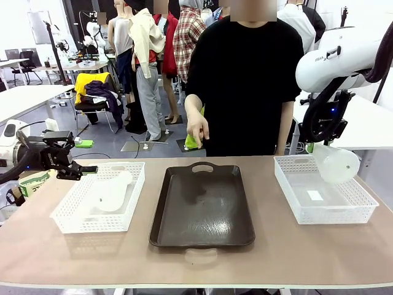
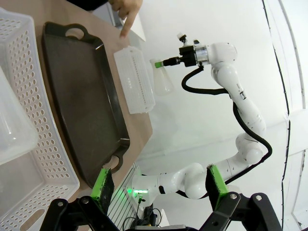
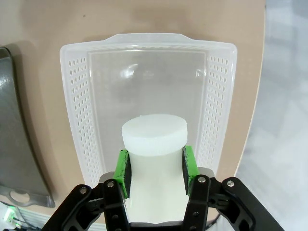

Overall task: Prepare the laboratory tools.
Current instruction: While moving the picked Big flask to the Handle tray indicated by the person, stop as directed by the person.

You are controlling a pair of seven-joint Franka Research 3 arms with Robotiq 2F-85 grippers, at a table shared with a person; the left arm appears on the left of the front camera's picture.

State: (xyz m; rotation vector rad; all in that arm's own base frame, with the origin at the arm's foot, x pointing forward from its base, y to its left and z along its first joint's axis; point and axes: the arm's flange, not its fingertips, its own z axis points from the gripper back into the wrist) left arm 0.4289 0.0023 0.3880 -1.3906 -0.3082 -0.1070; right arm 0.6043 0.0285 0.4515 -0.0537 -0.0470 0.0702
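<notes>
Front view: two white mesh baskets flank one dark tray [image 1: 202,209]. The left basket [image 1: 67,212] holds one flask [image 1: 113,192] lying on its side. The second flask [image 1: 336,163] hangs over the right basket [image 1: 362,206], clasped between the right gripper's [image 3: 155,166] pads. The left gripper [image 1: 80,170] is released, jaws apart, just beside the left basket.

Frosted flask [image 3: 154,139] tight between green-padded jaws, over a white mesh basket [image 3: 72,96] on the tan table [image 3: 144,19], dark tray [image 3: 19,144] alongside.

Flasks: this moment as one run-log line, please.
right gripper: shut on flask over right basket | left gripper: open | second flask: in left basket
</notes>
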